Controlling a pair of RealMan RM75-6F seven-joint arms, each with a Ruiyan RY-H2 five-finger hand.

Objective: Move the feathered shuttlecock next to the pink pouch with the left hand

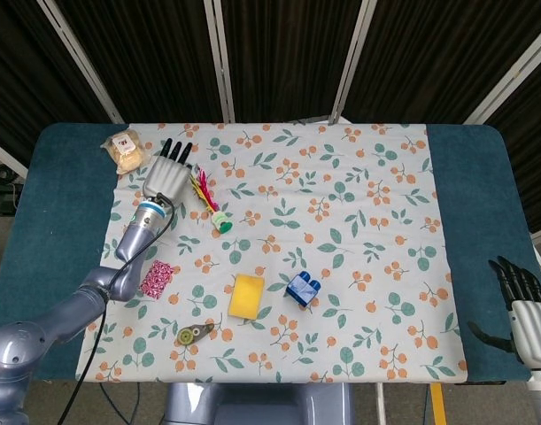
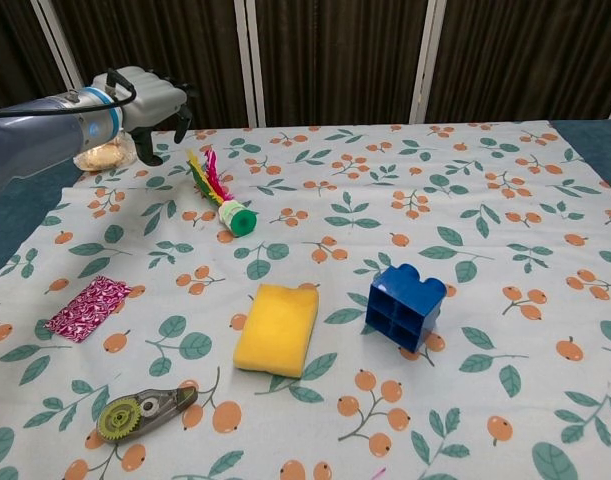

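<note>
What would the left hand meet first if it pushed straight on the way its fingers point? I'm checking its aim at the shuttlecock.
Probably nothing: the left hand points toward the table's far edge, with only bare tablecloth ahead. The shuttlecock lies just to its right, off that line, though height is unclear.

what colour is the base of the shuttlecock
Green: the shuttlecock has a green base, with pink and yellow feathers. Clearest in the chest view.

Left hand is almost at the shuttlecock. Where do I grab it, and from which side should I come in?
Probably the green base, not the feathers. The feathered shuttlecock lies flat, base toward the robot, feathers fanning toward the far edge. The base looks solid and rounded; the feathers look thin and loose. The left hand hovers left of the feathers, so bring it nearer and come down from above, pinching the base across its sides.
</note>
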